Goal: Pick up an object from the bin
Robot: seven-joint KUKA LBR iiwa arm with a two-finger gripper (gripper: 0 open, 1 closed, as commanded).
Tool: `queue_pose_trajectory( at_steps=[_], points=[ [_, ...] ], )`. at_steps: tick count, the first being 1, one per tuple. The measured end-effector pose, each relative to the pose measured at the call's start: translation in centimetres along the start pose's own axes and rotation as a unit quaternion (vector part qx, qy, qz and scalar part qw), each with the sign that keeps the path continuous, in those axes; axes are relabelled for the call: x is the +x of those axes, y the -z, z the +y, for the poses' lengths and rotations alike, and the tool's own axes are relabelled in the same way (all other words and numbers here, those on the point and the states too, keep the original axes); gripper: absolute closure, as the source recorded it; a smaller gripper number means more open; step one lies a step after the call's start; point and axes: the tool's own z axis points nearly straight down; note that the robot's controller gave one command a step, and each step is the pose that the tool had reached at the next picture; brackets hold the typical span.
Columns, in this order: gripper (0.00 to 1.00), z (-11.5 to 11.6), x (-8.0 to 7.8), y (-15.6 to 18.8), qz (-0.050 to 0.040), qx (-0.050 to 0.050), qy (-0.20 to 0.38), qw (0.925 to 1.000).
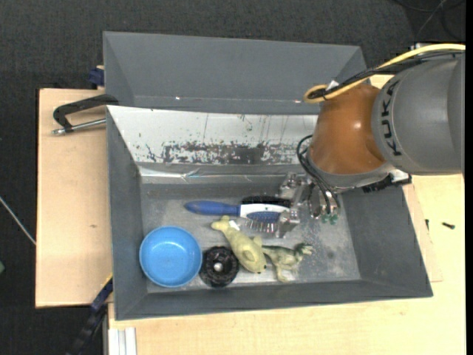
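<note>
My gripper (pixel 309 207) hangs low over the bin's floor, right of centre, and is open with nothing between its fingers. Its left finger (pixel 293 202) stands close to the bristled end of a blue-handled brush (pixel 236 210), which lies flat with its handle pointing left. Whether they touch I cannot tell. A pale yellow toy figure (pixel 244 246) lies just in front of the brush. To that figure's right lies a small greenish toy (pixel 287 261), below the gripper.
A blue bowl (pixel 171 256) sits in the front left corner with a black round knob-like thing (pixel 219 265) beside it. The arm's orange cover and grey body reach in over the bin's right rim. Bare floor lies right of the gripper.
</note>
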Motion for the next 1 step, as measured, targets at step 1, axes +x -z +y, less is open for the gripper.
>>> queue_pose_trajectory(
  at_steps=[1],
  points=[
    [1.00, -0.43, -0.90, 13.49, -0.0042, -0.001, -0.001, 1.0000]
  ],
)
